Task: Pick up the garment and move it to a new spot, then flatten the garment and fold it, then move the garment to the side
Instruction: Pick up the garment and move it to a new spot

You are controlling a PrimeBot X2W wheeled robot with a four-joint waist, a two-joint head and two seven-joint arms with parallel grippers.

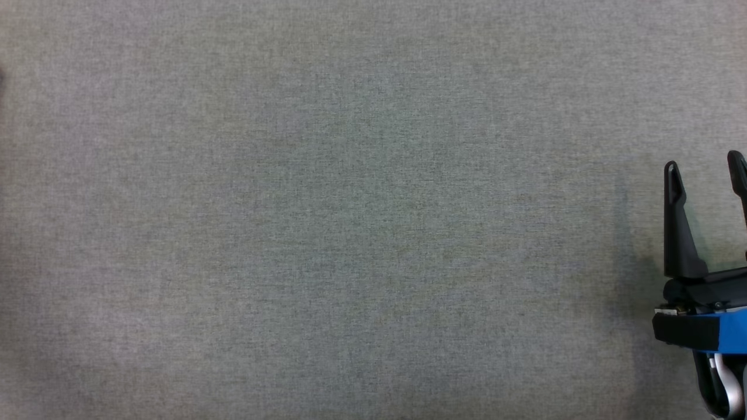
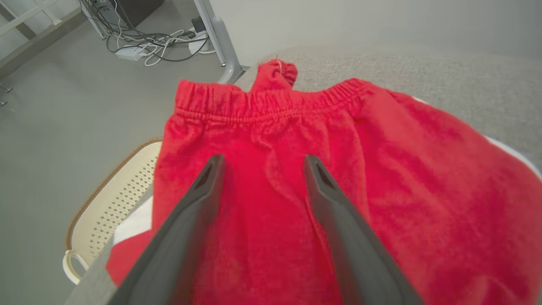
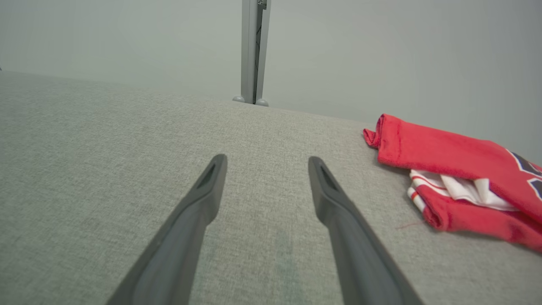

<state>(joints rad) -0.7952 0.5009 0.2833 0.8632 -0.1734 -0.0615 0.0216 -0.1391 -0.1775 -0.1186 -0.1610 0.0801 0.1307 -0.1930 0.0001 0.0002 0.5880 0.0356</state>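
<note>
Loosely folded red garment (image 3: 457, 156), navy print (image 3: 527, 165) unreadable, left gripper (image 2: 262, 161) spread

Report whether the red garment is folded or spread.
Folded: the red garment lies doubled over on the table, its near edge showing stacked red and white layers.

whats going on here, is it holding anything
A two-armed robot is working on red shorts lying on a grey table. The left pincer is open over them near the waistband, holding nothing. The right pincer is open too, above bare table off to the side. A cream basket sits below the table edge.
</note>
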